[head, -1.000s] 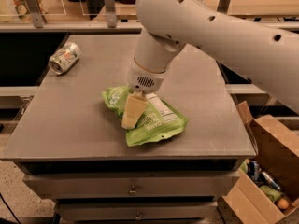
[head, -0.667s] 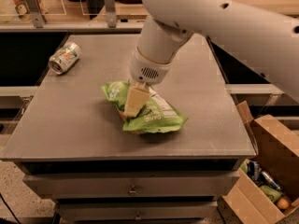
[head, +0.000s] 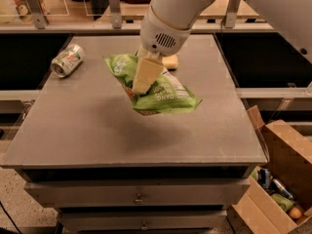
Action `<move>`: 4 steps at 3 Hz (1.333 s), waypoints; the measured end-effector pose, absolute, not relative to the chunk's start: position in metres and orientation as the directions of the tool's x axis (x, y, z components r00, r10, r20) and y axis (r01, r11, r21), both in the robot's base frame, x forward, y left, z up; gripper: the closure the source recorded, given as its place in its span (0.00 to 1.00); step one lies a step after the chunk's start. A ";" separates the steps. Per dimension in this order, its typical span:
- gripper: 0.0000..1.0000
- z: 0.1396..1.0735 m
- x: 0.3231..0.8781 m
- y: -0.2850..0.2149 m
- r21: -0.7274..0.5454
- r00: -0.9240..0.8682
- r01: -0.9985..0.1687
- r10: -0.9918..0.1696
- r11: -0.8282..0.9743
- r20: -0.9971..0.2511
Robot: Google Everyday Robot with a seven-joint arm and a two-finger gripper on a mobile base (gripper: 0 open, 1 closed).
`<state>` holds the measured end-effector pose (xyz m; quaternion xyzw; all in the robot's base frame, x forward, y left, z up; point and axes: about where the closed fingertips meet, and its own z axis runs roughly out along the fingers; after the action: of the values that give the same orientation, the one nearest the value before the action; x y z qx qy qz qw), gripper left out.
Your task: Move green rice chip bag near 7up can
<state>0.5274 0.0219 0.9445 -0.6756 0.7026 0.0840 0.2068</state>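
The robot's hand (head: 141, 84) was clenched on the green rice chip bag (head: 165, 94), which hung in the air above the middle of the grey bench (head: 97, 130) and cast a shadow on the surface below. The 7up can (head: 67, 60) lay on its side at the bench's far left, well apart from the bag. A pale yellow sponge (head: 170, 61) sat just behind the bag, and an open cardboard box (head: 282, 169) stood on the floor to the right.
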 end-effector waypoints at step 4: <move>1.00 0.961 0.573 0.091 -0.187 0.028 -0.981 -0.910 0.055 -0.413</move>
<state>0.5729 0.0913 0.9613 -0.6826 0.6926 0.0803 0.2187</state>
